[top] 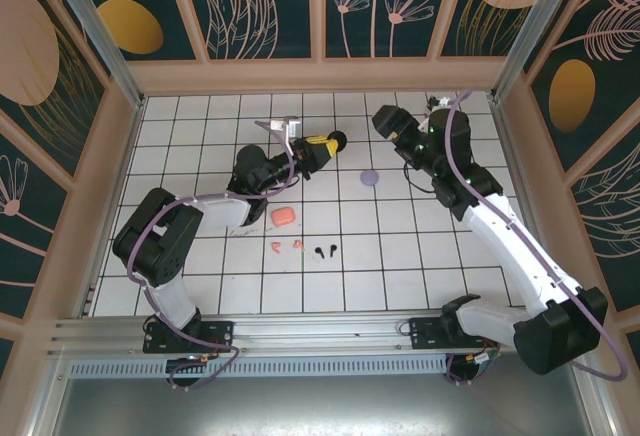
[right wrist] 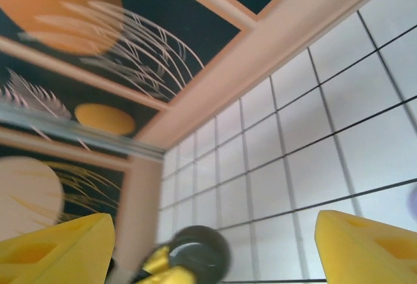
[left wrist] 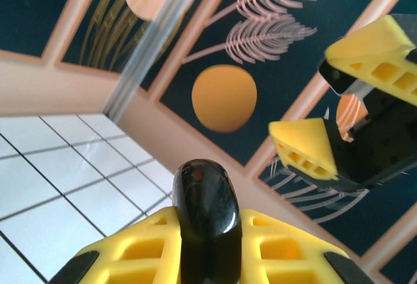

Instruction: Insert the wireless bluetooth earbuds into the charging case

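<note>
White tiled desk [top: 420,256] inside a box with painted leaf-and-circle walls, seen from above, with two robot arms reaching away from the near edge.

The left claw [top: 328,142] is pressed together on a glossy black charging case [top: 338,138], raised above the desk. In the left wrist view the rounded black case stands up between the two yellow fingers [left wrist: 140,248], clamped on both sides.

The right claw [top: 383,120] is just beside the left claw, on its right, and faces the held case. Its jaws are spread wide and hold nothing. In the right wrist view its two yellow fingers [right wrist: 58,251] sit at the bottom corners of the picture, well apart, and the black case appears low down between them, touching neither.

The earbuds lie on the desk, on the arm-base side of the left claw and well apart from both claws. A pair of salmon-orange earbuds [top: 297,245] lies close together, and a pair of black earbuds [top: 321,252] lies just to their right.

A salmon-orange case [top: 283,216] rests on the desk between the left claw and the earbuds. A small lavender round object [top: 369,177] lies on the desk near the right claw, on its arm-base side.
</note>
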